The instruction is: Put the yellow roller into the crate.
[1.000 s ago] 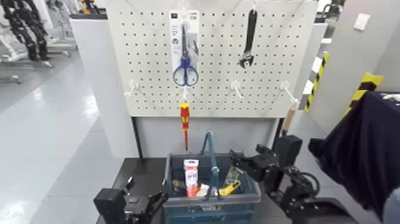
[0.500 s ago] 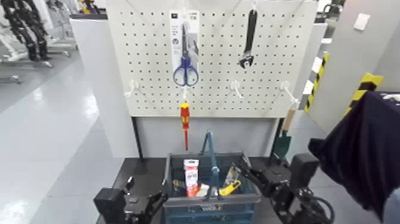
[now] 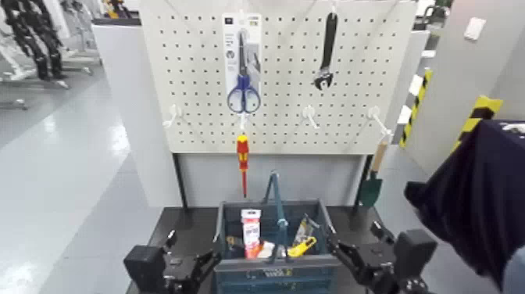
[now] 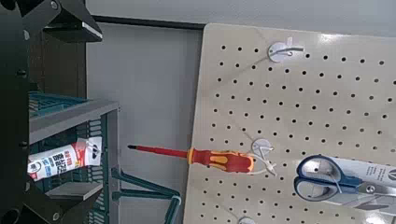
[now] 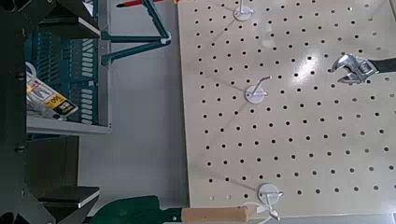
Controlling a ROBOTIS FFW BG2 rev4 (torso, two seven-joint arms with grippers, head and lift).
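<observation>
The dark blue-grey crate (image 3: 234,270) with a tall central handle stands on the black table below the pegboard. The yellow roller (image 3: 300,249) lies inside its right half, yellow handle showing, beside a packet. My right gripper (image 3: 339,252) is open and empty, low at the crate's right side and apart from the roller. My left gripper (image 3: 201,264) is open and empty, parked low at the crate's left front corner. The crate also shows in the left wrist view (image 4: 65,117) and the right wrist view (image 5: 65,58).
A white tube (image 3: 251,232) stands in the crate's left half. On the pegboard (image 3: 281,117) hang blue scissors (image 3: 243,94), a black wrench (image 3: 327,51) and a red-and-yellow screwdriver (image 3: 243,156). A green trowel (image 3: 372,188) hangs at the right. A person's dark sleeve (image 3: 476,203) is far right.
My right arm has drawn back from above the crate's right side, up and to the right. The roller stays lying in the crate. The left arm has not moved.
</observation>
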